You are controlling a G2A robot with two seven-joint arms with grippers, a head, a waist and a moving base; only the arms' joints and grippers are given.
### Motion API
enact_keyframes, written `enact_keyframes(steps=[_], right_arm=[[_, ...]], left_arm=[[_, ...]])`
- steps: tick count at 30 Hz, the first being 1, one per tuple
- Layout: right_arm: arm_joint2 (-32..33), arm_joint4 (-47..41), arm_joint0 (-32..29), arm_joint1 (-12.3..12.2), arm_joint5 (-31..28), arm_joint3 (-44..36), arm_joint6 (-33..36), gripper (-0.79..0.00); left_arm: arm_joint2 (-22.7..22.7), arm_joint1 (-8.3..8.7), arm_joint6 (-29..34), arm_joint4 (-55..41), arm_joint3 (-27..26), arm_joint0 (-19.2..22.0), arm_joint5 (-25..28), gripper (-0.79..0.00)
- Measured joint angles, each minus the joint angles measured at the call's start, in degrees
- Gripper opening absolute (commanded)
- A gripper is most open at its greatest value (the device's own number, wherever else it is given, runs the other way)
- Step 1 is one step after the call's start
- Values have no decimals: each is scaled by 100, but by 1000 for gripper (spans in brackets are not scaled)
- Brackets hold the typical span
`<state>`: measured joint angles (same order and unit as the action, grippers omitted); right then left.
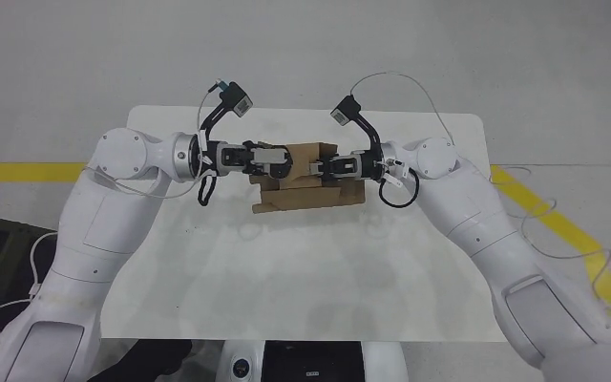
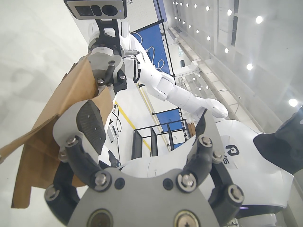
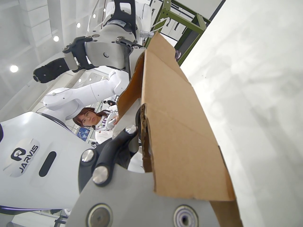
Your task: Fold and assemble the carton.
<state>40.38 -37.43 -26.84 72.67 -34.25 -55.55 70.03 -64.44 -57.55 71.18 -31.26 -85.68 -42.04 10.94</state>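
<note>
Left pincer point(image 2: 146, 112) gapes wide, nothing between its jaws, one finger point(image 2: 91, 121) backed against a brown flap. Just beyond it, the right pincer point(image 2: 103, 86) looks clamped on the carton point(image 1: 307, 194) at its opposite end. The carton hangs between them over the far middle of the table point(image 1: 286, 286), long axis left to right. The free left arm looks best placed to push that flap.
</note>
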Motion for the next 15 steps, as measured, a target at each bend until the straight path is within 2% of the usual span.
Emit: enact_keyframes(steps=[7,15], right_arm=[[52,42,9,5,15,31,15,-785],[279,28,-67,-71,4,54,3,-785]], left_arm=[[-87,19,-61,128,-103,-53,6,0],[-377,67,-89,89,115,-68,25,0]])
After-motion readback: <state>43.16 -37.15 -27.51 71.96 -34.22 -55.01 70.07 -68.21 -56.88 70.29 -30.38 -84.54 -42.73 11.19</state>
